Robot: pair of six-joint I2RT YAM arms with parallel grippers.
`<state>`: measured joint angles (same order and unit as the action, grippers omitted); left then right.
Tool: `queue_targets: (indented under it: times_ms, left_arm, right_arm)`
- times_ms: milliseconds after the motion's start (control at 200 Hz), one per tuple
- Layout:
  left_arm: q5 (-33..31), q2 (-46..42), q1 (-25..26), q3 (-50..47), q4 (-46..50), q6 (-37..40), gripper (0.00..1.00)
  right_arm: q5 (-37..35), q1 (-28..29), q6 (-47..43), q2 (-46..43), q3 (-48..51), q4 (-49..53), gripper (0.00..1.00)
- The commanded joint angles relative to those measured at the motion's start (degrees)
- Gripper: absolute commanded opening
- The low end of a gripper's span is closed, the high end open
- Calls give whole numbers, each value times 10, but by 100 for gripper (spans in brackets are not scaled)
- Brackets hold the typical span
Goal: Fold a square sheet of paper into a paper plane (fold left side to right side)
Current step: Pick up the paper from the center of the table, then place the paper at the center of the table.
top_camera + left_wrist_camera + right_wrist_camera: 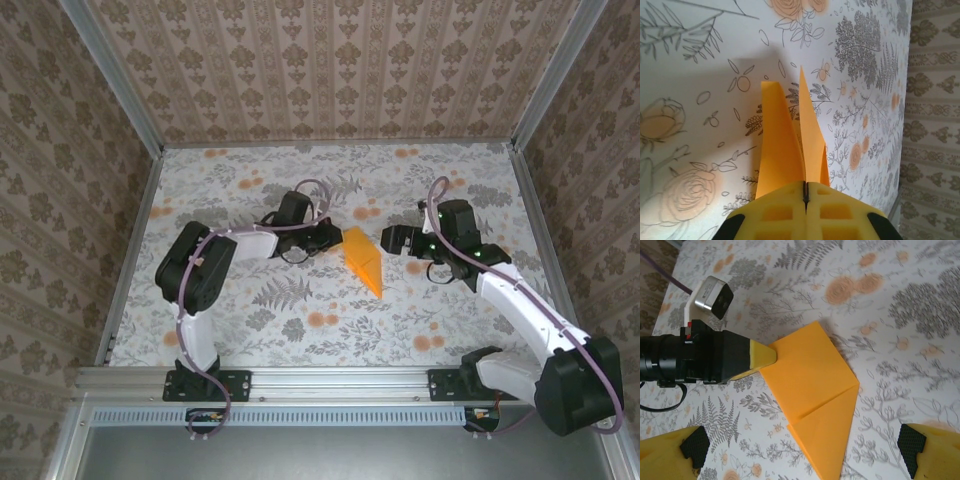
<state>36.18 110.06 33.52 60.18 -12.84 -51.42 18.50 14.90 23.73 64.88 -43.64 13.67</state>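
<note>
Left gripper (pixel 769 356) pinches the paper plane (pixel 812 382) at its edge; right gripper (pixel 390 240) spread alongside.

Bare table (pixel 250 310) around paper plane (pixel 364 260), left pincer (pixel 337 239) against one edge

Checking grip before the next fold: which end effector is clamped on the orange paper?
The left end effector, jaws shut on the orange paper; the right end effector stands wide open, gripping nothing.
</note>
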Motion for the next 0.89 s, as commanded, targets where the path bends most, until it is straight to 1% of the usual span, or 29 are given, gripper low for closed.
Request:
queue_targets:
  times_ms: [0,35,110,140,180,205,305,430,655,755,890]
  left_arm:
    - [70,-36,-21,3,27,105,0]
    - [83,-44,-27,3,42,129,0]
    - [120,-56,-39,-2,65,178,0]
    - [129,-62,-44,-7,75,195,0]
    - [143,-69,-50,-12,81,214,0]
    - [150,-74,-54,-17,85,225,0]
    - [181,-88,-63,-35,85,256,0]
    - [205,-92,-64,-42,87,279,0]
    - [212,-86,-65,-46,74,285,0]
    - [213,-81,-64,-45,72,286,0]
    - [215,-77,-62,-41,76,289,0]
  right_arm:
    - [59,-6,-41,48,-20,-36,100]
    - [94,-11,-40,78,-33,-42,97]
    - [191,-15,-40,143,-59,-71,80]
    - [223,-16,-43,186,-74,-80,75]
    - [250,-15,-51,221,-91,-85,67]
    - [260,-16,-54,238,-98,-90,65]
    - [288,-17,-56,299,-110,-134,64]
    - [324,-16,-59,363,-132,-160,62]
    - [365,-16,-50,415,-138,-192,60]
    - [382,-15,-40,422,-134,-206,56]
    - [396,-14,-42,422,-130,-203,46]
